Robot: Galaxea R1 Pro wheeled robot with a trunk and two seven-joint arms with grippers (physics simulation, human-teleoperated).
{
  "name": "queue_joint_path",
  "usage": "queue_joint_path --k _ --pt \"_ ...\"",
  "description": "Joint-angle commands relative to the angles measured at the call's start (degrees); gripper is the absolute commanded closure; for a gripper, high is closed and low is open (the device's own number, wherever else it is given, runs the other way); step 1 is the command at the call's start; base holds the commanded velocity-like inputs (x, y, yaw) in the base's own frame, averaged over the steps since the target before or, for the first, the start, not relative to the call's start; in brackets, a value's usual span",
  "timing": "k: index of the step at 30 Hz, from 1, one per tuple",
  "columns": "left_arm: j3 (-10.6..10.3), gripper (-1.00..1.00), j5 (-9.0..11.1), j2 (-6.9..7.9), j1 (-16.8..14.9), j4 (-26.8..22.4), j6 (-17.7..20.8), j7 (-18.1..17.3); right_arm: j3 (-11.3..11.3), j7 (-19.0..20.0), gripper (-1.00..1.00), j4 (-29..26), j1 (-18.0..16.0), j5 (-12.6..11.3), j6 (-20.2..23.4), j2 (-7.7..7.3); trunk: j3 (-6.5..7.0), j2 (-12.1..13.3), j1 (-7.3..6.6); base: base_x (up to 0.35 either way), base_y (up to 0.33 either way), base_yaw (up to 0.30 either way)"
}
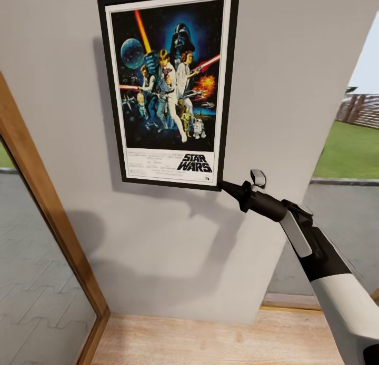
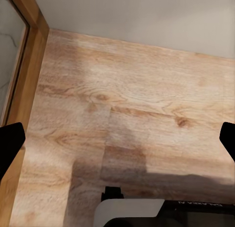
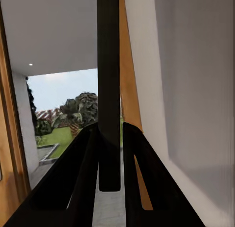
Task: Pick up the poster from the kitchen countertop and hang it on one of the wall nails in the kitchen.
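Poster (image 1: 168,86) is held just off the grey wall (image 1: 295,91), slightly tilted. Right hand (image 1: 225,186) pinches its lower right corner, fingers clenched on the frame edge. Left hand (image 2: 117,138) hangs released above the wooden floor (image 2: 132,104).

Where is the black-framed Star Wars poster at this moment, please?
In the head view the black-framed Star Wars poster is held just off the grey wall, upper centre, right of the wooden door frame, its lower right corner pinched by the right end effector.

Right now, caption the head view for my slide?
Right claw grips the poster by its lower corner, just off the grey wall.
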Motion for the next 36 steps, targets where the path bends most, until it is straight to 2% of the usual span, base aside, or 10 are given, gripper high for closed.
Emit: queue_joint_path --k 1,36 --pt "0.13 -1.0 0.14 -0.02 0.0 -0.15 0.42 -0.32 0.14 0.24 1.0 0.04 -0.07 -0.74 0.78 -0.06 -0.11 -0.13 0.05 0.094 0.0 0.0" --pt "0.13 -1.0 0.14 -0.35 0.0 -0.07 0.41 -0.4 0.24 -0.38 1.0 0.46 0.26 -0.52 0.82 -0.06 -0.12 -0.13 0.05 0.013 0.0 0.0"
